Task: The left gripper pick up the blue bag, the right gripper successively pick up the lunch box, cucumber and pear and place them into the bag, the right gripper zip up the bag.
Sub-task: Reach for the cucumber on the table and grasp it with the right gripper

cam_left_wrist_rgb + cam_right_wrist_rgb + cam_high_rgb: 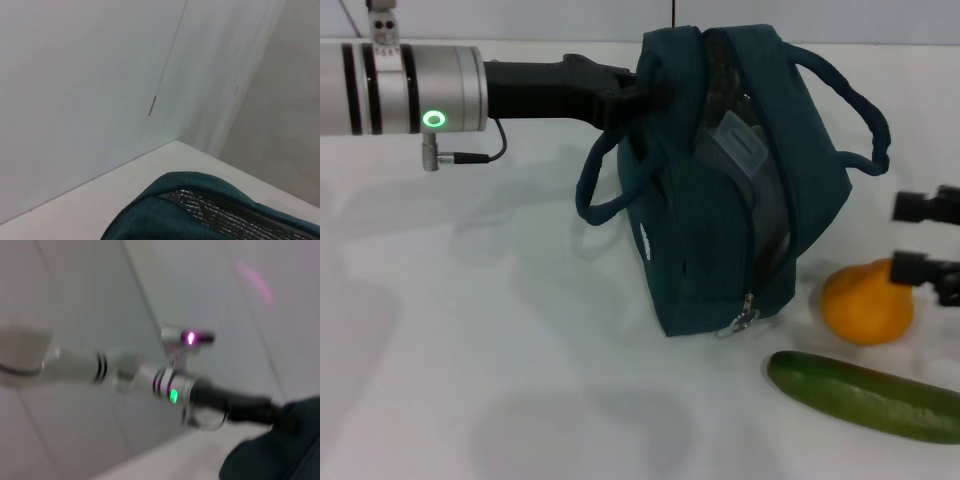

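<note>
The blue bag (720, 230) stands on the white table with its top unzipped. My left gripper (642, 95) reaches in from the left and is shut on the bag's upper rim. Through the opening, the clear lunch box (738, 142) shows inside the bag. The orange-yellow pear (865, 302) lies right of the bag, and the long green cucumber (868, 395) lies in front of the pear. At the right edge my right gripper (922, 237) is open, its lower finger close to the pear's top. The left wrist view shows the bag's rim and foil lining (215, 212).
A zipper pull (745, 318) hangs at the bag's lower front corner. One rope handle (595, 185) droops left, the other (860, 115) arches right. The right wrist view shows the left arm's green light (173, 396) and the bag (280, 450). White walls stand behind the table.
</note>
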Controlling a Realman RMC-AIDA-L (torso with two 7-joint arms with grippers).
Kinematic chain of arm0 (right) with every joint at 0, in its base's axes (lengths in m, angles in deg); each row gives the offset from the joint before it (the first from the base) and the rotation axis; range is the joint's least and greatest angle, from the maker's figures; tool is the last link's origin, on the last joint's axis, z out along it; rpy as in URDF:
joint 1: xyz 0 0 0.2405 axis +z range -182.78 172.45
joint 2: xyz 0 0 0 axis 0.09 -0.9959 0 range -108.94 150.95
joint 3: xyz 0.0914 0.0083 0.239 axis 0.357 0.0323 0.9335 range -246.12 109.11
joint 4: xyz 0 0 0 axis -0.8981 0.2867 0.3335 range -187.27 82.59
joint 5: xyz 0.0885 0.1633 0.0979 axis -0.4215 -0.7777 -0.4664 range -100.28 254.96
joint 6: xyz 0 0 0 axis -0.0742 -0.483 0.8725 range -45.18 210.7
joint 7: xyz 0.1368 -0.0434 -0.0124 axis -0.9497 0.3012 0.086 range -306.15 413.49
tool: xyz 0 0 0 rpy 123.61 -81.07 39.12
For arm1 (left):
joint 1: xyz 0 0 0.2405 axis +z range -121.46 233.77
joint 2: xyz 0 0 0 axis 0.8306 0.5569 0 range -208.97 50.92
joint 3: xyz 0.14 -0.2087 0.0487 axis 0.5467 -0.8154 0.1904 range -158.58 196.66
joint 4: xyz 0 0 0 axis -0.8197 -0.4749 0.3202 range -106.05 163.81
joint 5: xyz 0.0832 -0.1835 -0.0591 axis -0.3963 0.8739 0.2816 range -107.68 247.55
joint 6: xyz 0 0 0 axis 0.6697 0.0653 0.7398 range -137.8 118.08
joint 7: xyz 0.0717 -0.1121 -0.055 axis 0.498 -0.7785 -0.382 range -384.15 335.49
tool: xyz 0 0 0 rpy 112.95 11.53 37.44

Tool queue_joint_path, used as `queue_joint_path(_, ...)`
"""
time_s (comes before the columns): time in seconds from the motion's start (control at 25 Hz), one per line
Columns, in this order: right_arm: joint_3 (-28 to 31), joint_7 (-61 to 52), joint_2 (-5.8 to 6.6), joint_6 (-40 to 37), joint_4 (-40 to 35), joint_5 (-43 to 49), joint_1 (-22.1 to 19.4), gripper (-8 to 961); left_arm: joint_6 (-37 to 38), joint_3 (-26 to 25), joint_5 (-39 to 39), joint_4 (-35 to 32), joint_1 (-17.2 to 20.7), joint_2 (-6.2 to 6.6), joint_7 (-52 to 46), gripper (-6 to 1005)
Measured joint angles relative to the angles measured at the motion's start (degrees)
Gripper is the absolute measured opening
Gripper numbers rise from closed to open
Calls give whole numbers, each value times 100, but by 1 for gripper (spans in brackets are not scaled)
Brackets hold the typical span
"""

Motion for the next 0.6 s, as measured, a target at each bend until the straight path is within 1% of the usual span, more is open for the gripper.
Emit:
queue_joint_path(0.12,-166,-650,-18,43,-547,496,208,780,-1,0,-1,1,-8,-12,10,76)
queue_joint_path(0.32,-338,-1553,-17,4,-1113,1496,723,780,-6,0,-3,0,-30,-28,69,76)
queue_joint_path(0.52,-764,-2326,25,-79,-1310,2420,1337,780,-9,0,4,0,-65,-29,71,76)
queue_joint_path(0.56,-764,-2326,25,-79,-1310,2420,1337,781,-10,0,4,0,-87,-29,74,76)
queue_joint_path(0.6,-983,-2606,-4,-156,-1314,2827,1675,781,-12,0,4,0,-106,-30,81,76)
